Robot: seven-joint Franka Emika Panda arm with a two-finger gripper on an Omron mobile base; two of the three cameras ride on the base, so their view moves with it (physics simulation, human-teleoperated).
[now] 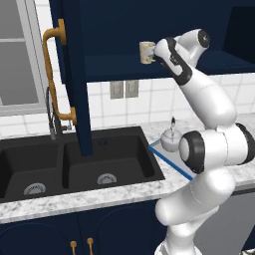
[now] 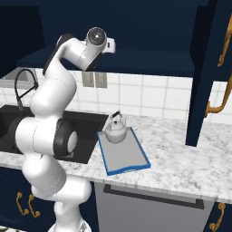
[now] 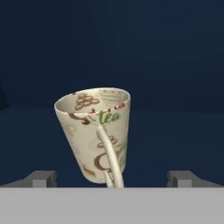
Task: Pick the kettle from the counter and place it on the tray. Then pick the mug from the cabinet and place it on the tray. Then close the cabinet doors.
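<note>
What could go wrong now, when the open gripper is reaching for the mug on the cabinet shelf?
1. In the hand view the mug appears tilted, with its handle toward the gripper; the fingers could close on the handle or tip the mug over.
2. The open cabinet door hangs over the sink; a dropped mug could fall there.
3. The kettle already sits on the tray; the mug may bump it when placed.

Mug on cabinet shelf — arm alongside

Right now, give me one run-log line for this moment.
kettle: on tray | mug: on cabinet shelf, ungrasped | pincer: open, at mug | doors: open
</note>
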